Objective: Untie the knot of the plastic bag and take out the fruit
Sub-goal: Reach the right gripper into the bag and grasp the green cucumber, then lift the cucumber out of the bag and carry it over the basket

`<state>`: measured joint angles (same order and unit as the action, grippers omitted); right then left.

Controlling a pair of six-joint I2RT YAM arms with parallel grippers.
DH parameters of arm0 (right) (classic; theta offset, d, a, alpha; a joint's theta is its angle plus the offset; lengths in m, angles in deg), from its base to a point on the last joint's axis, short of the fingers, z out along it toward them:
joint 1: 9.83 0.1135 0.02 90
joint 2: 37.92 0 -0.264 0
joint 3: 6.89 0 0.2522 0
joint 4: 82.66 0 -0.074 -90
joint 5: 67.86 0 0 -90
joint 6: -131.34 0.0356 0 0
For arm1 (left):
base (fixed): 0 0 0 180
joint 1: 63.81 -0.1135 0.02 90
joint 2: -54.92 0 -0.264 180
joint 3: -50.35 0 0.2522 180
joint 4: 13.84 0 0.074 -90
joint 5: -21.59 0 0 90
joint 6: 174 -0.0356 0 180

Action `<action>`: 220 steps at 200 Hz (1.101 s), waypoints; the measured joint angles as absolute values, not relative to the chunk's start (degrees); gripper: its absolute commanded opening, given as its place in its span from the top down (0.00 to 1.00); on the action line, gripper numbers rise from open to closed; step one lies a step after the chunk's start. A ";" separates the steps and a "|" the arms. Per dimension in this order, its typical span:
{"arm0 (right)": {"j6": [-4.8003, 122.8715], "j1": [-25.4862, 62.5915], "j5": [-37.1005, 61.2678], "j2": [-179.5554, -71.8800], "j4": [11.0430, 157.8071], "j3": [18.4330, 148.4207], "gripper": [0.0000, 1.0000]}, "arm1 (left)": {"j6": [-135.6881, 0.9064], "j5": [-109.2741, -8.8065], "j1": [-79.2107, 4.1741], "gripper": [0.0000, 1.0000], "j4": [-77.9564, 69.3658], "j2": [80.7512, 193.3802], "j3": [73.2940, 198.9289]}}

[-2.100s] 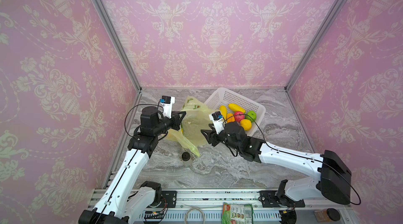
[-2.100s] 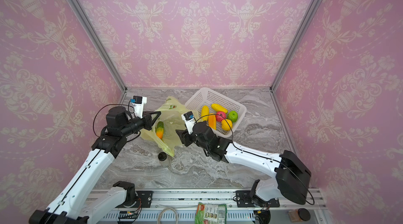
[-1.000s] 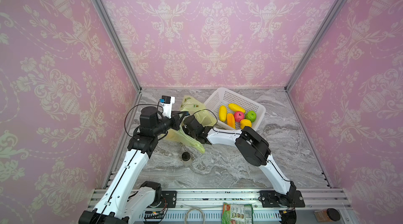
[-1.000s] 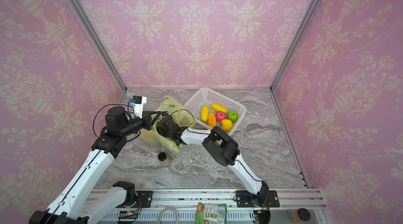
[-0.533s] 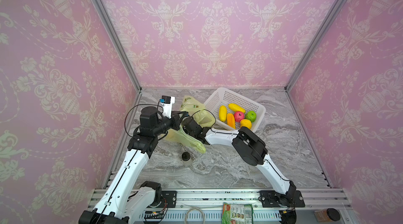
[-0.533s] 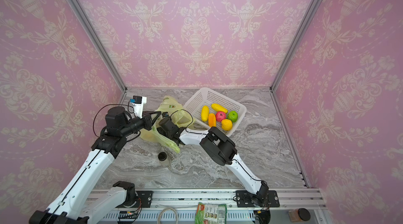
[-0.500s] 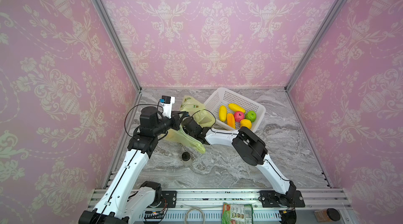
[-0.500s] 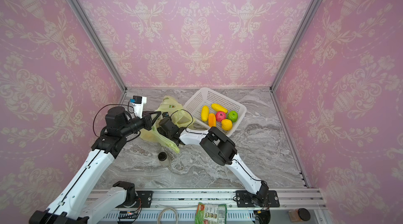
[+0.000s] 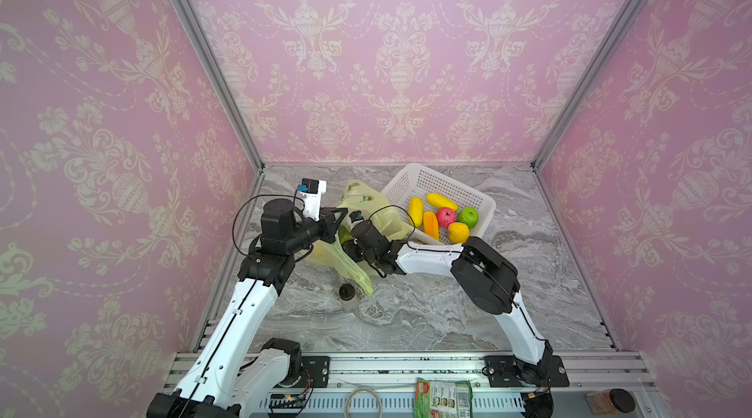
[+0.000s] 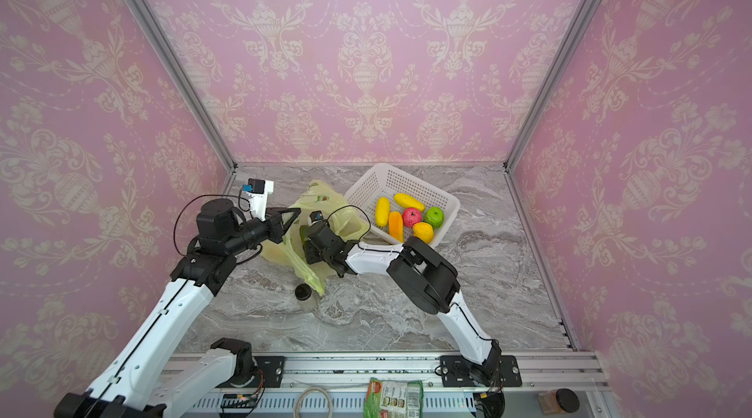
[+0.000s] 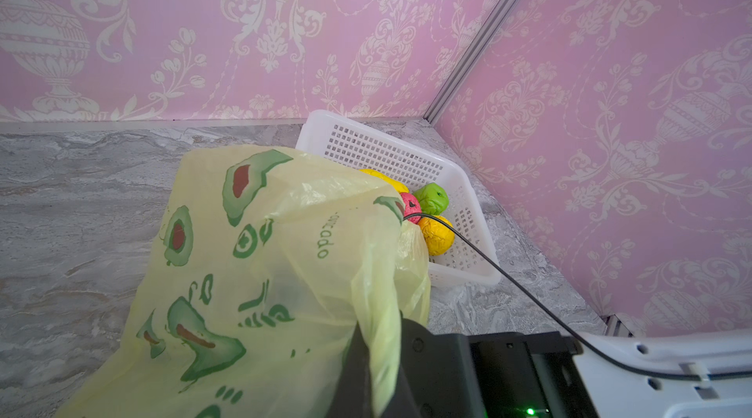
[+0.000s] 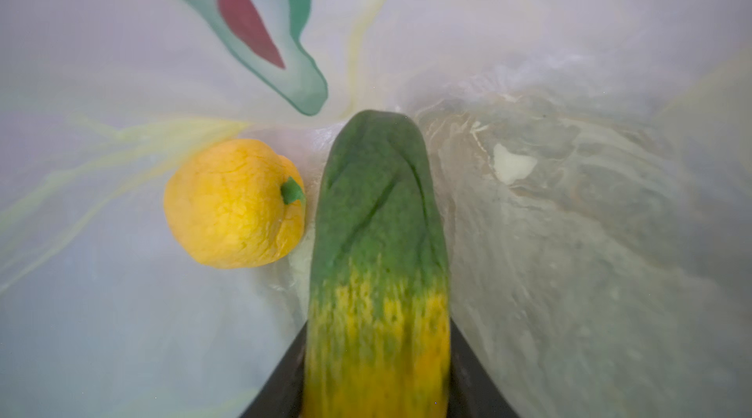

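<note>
Enclosure: three walls of pink damask wallpaper [image 9: 403,49] printed with cream urns and garlands, joined at aluminium corner posts [image 9: 203,57]. The floor is a grey-veined marble-pattern tabletop [image 9: 407,314]. An aluminium front rail [image 9: 407,367] carries both arm bases.

Left claw [image 11: 380,338]: closed, pinching a fold of the plastic bag [image 11: 252,257] at its mouth. In both top views it points at the right claw and stands just beside it.

Right claw [image 12: 376,338]: reached into the bag's mouth, its tips hidden by plastic in both top views. The wrist view shows the jaws narrowed onto the green-orange fruit [image 12: 378,233], with a black finger [image 12: 280,387] against each side. The fruit's green end points away from the claw. A stemmed orange [image 12: 234,204] lies just beside that fruit on the bag's inner floor.

Plastic bag [image 9: 358,200]: translucent yellow-green with avocado print, draped around both claws. One tail trails forward from them.

White perforated basket [image 9: 423,184]: just beyond the bag, on the side away from the left claw. It holds two yellow oblong fruits [image 9: 416,211], an orange oblong fruit [image 9: 431,225], a pink-red round fruit [image 9: 446,217], a green apple [image 9: 468,216] and a round orange fruit [image 9: 458,232].

Small black-lidded jar [image 9: 347,293]: on the tabletop in front of both claws, just beside the bag's tail.

Green snack packet [image 9: 442,397] and brown jar [image 9: 610,400]: on the front ledge, well apart from both claws.
</note>
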<state>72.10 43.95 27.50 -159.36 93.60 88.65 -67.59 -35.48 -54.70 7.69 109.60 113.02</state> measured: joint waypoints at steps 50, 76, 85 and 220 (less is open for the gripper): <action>69.54 43.95 28.00 -143.43 97.73 78.55 0.67 | -67.59 -35.48 -54.70 1.00 7.69 109.60 113.02; 68.23 44.01 28.90 -135.76 99.63 71.82 0.70 | -67.59 -35.51 -54.70 1.00 7.72 109.60 113.02; 67.82 44.06 29.23 -133.44 99.96 69.66 0.70 | -67.59 -35.51 -54.70 1.00 7.69 109.60 113.02; 68.56 29.11 38.36 -101.64 106.25 42.95 0.83 | -67.59 -35.51 -54.75 1.00 7.69 109.66 113.02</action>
<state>68.56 29.11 38.36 -101.64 106.25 42.95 -67.59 -35.51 -54.75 7.69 109.66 113.02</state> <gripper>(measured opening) 0.387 0.045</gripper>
